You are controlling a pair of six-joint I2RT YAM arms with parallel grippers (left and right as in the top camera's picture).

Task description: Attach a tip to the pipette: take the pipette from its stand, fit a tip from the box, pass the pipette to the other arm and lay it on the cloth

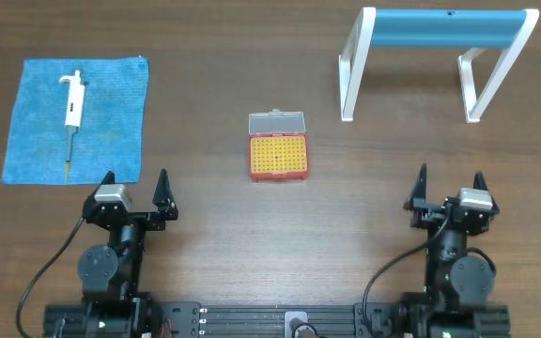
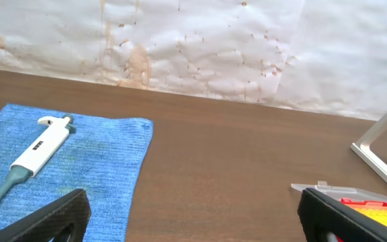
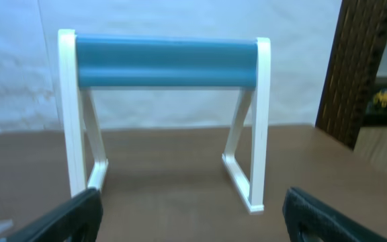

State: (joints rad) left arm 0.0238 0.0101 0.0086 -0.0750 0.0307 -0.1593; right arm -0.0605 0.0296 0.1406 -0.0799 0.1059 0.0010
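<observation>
The pipette (image 1: 72, 103) lies flat on the blue cloth (image 1: 120, 94), at the far left of the counter (image 1: 214, 235). A thin yellow tip (image 1: 67, 171) sits on its low end. So the job looks done to me. The best thing now is to leave the pipette alone and not bump the cloth.

Just beside the cloth's near right corner is the left gripper (image 1: 136, 176). Its two fingers are spread wide and hold nothing. If it has to move, I think it should lift up first, so it does not drag the cloth.

In the middle sits the box (image 1: 277, 155), with its clear lid open. The stand (image 1: 444, 28) is far off to the right, with nothing hanging on it. The right gripper (image 1: 450, 174) is near the right arm's base. It is spread wide too, with nothing in it.

Now the count: one cloth, one pipette, one tip on the pipette, two grippers, one box and one stand. The box holds lots of tips, too small to count.
</observation>
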